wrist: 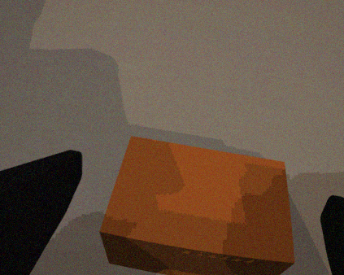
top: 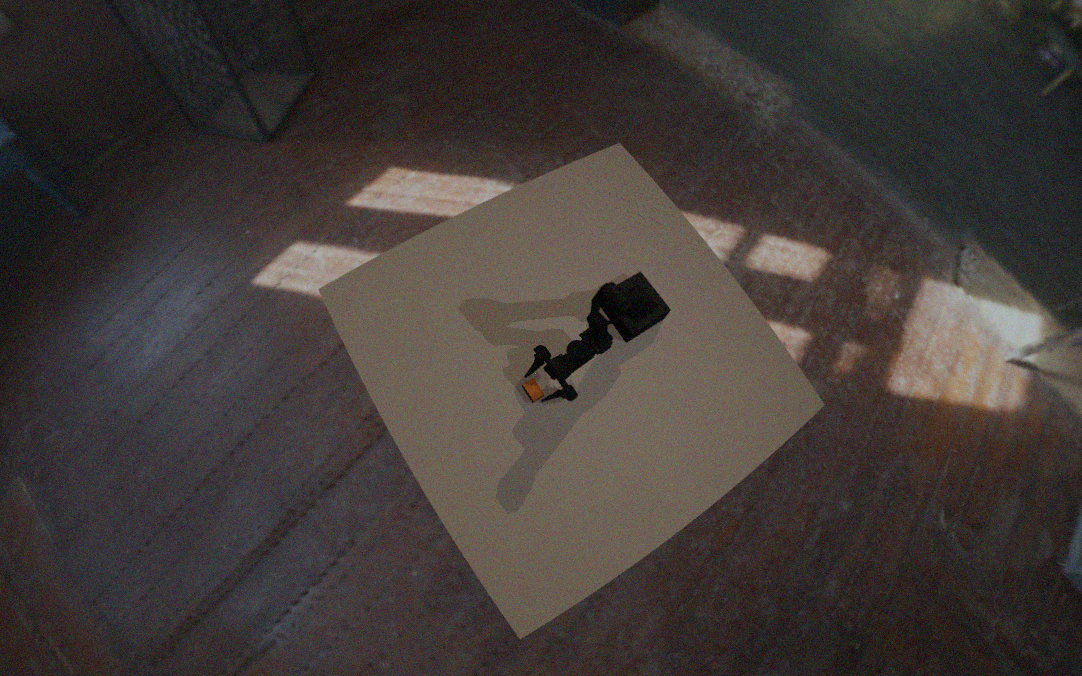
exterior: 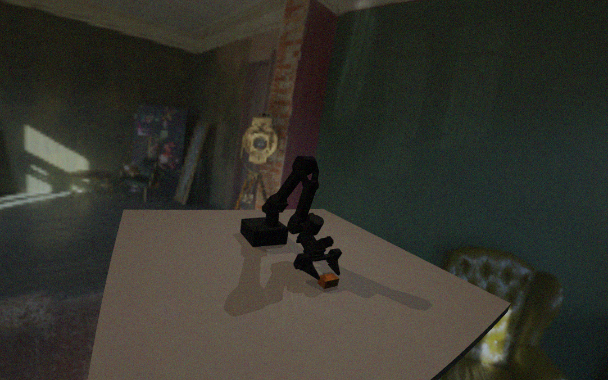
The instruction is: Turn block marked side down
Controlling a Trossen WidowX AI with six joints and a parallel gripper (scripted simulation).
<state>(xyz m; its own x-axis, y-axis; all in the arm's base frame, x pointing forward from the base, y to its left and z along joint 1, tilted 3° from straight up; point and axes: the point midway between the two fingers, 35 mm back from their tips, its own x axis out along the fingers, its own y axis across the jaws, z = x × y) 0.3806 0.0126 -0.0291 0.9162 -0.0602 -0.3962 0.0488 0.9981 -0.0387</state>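
Observation:
The orange block (top: 533,392) (exterior: 329,283) (wrist: 200,195) rests on the pale table (top: 612,503) (exterior: 202,339) (wrist: 232,61), looking flat. In the wrist view its broad top face and a narrower near side show, crossed by shadows. I make out no clear mark on either face, and the underside is hidden. My gripper (top: 534,387) (exterior: 329,275) (wrist: 206,187) is open. Its dark fingers stand on either side of the block, with a gap at each side in the wrist view. The block is not held.
The black arm base (top: 637,307) (exterior: 263,233) stands on the table, behind the block in the exterior view. The arm reaches from it down over the table and casts shadows around the block. A yellow armchair (exterior: 499,283) stands beyond the table's right edge.

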